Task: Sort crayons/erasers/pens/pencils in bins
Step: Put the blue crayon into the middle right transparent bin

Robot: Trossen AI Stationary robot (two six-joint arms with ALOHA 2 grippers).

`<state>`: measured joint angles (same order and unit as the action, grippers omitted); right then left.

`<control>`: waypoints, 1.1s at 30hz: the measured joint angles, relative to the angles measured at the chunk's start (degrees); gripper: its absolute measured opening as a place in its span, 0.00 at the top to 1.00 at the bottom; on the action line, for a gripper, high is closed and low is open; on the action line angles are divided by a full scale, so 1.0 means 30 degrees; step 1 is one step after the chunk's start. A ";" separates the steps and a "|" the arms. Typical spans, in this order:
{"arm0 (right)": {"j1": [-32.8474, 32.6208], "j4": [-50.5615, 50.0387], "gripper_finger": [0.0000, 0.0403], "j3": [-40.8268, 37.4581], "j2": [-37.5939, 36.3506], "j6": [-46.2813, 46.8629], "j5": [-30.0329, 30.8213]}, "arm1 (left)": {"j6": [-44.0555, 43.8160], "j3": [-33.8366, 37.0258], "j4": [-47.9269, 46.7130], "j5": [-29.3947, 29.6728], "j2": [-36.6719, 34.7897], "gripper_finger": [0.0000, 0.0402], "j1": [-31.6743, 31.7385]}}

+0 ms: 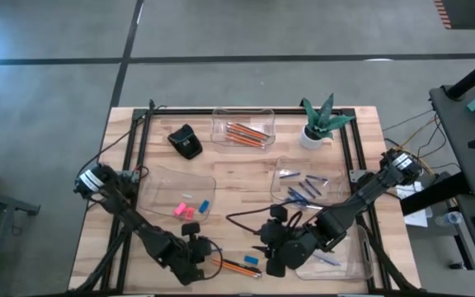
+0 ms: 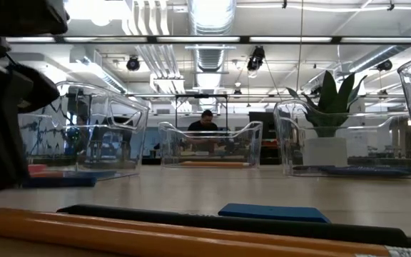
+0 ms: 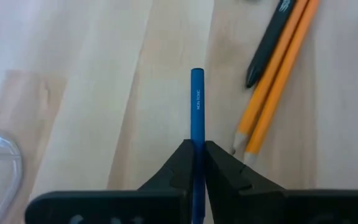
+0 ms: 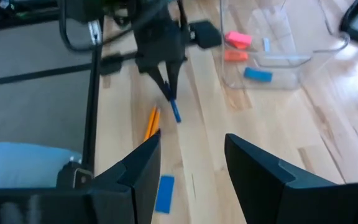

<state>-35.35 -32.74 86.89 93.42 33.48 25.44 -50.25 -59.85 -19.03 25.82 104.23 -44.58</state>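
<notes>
Near the lower centre of the high view: left gripper (image 3: 197, 163) is clamped on a blue crayon (image 3: 197, 106), just beside two orange pencils (image 3: 272, 93) and a black pen (image 3: 270, 43).
Right gripper (image 4: 190, 163): jaws part open, holding nothing, lower right of centre.
Target, I judge: bin with blue sticks (image 1: 303, 183), right of centre.
Advice: lift straight up, clear the pencils, then carry.
Other bins: erasers (image 1: 190, 208) left of centre.

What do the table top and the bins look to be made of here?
Table top: pale wood, matte, judging by the plank seams and grain in the left wrist view. Bins: clear plastic, probably rigid; their contents show through the walls, and the rims catch glints in the low view.
</notes>
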 joint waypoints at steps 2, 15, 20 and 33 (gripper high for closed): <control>0.0000 -0.0913 0.58 0.0325 -0.0183 0.0545 -0.0134 | 0.0063 0.0044 -0.0005 0.0020 -0.0258 0.98 0.0083; -0.0299 -0.8850 0.58 0.3739 -0.1121 0.1287 0.0171 | 0.5223 -0.0003 0.4054 0.3420 -0.3768 0.99 0.0807; -0.0299 -0.9667 0.58 0.4921 -0.1135 0.0513 0.1652 | 1.1369 0.0011 0.8997 0.3741 -0.5673 0.99 0.1074; -0.0271 0.1134 0.57 0.4935 -0.1127 -0.9594 0.2358 | 2.2529 -0.0003 1.6244 0.3151 -0.9150 0.99 0.1115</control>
<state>-36.17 -29.33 101.69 90.04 4.69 32.51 17.34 -59.86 29.70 35.28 76.78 -41.23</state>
